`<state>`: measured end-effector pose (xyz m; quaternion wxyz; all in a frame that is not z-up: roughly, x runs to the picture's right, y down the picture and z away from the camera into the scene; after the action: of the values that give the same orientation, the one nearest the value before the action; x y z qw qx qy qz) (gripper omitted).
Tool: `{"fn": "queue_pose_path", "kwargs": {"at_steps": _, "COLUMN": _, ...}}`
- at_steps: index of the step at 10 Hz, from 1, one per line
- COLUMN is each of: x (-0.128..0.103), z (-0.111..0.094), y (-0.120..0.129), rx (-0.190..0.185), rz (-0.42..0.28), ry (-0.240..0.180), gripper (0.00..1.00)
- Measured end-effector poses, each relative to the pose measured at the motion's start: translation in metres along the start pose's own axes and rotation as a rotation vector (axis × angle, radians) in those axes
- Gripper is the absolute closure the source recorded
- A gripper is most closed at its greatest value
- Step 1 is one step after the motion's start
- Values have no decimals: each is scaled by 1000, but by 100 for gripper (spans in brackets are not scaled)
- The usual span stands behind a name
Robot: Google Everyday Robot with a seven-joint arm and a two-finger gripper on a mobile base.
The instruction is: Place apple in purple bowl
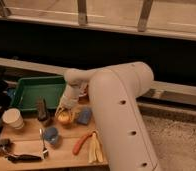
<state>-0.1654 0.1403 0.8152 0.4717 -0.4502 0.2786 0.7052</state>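
Note:
The apple (64, 118), small and yellow-orange, lies on the wooden table just in front of the green tray (35, 93). My gripper (67, 106) is at the end of the big white arm (118, 107). It reaches down from the right and sits right on top of the apple, covering its upper side. I see no purple bowl in this view; the arm hides much of the table's right part.
A white cup (13, 119) stands at the left. A dark upright object (42, 110) is beside the apple. Two blue items (51, 134) (84, 116), an orange carrot (82, 142) and a pale yellow item (94, 147) lie near the front. Dark tools (18, 156) lie at the front left.

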Motion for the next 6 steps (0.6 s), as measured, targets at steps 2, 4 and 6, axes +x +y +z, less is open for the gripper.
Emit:
{"fn": "queue_pose_path", "kwargs": {"at_steps": 2, "x": -7, "z": -37, "y": -15, "rx": 1, "rz": 33, "ry": -95, "gripper": 100}}
{"fn": "queue_pose_path", "kwargs": {"at_steps": 4, "x": -22, "z": -81, "y": -38, "rx": 16, "rz": 88, "ry": -221, "gripper": 100}}
{"fn": "queue_pose_path", "kwargs": {"at_steps": 6, "x": -43, "z": -116, "y": -53, "rx": 32, "rz": 135, "ry": -325, "gripper": 100}}
